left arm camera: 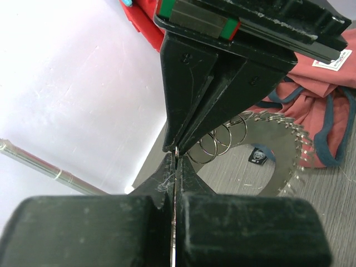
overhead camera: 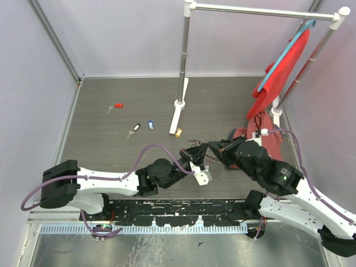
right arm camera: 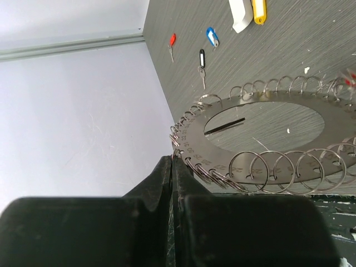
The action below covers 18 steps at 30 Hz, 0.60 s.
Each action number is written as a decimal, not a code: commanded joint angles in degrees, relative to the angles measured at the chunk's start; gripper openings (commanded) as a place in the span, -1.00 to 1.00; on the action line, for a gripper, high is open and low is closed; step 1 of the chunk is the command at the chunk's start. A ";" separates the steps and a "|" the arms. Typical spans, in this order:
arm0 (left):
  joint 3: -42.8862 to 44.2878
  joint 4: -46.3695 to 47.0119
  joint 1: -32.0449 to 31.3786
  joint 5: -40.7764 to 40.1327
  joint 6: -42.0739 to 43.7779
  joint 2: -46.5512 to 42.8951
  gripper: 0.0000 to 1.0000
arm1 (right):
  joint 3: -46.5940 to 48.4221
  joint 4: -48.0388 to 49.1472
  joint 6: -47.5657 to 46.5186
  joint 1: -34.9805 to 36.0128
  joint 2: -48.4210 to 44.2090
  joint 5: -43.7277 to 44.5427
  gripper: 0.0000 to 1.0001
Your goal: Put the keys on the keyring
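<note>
The keyring (right arm camera: 192, 138) is a flat grey metal ring fringed with small split rings, held off the table at centre, its disc (left arm camera: 283, 139) just beyond both grippers. My right gripper (right arm camera: 172, 161) is shut on a small ring at its rim. My left gripper (left arm camera: 176, 158) is shut too, with a thin silvery ring edge-on between its jaws. The two grippers meet tip to tip, left (overhead camera: 196, 153) and right (overhead camera: 214, 149). The keys lie on the table beyond: red (overhead camera: 118, 105), black (overhead camera: 136, 127), blue (overhead camera: 150, 125), yellow (overhead camera: 178, 132).
A white clothes rack (overhead camera: 183, 55) stands at the back with a red cloth (overhead camera: 281, 72) hanging on its right side. Its white foot (overhead camera: 177, 119) lies next to the yellow key. A red garment (overhead camera: 267, 139) is heaped at the right, behind the right arm.
</note>
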 commanded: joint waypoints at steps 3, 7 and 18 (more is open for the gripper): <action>1.12 3.95 0.30 -3.10 -1.28 -1.50 -1.00 | 0.95 2.90 0.05 0.27 -1.38 0.86 -0.78; 0.36 0.17 0.29 -1.91 -2.70 -4.63 -1.00 | 1.28 2.28 -2.20 0.29 -2.77 2.17 -0.31; 1.61 -28.00 0.31 10.07 -16.22 -21.25 -1.00 | 7.96 2.11 -31.99 0.27 -3.18 5.51 -0.05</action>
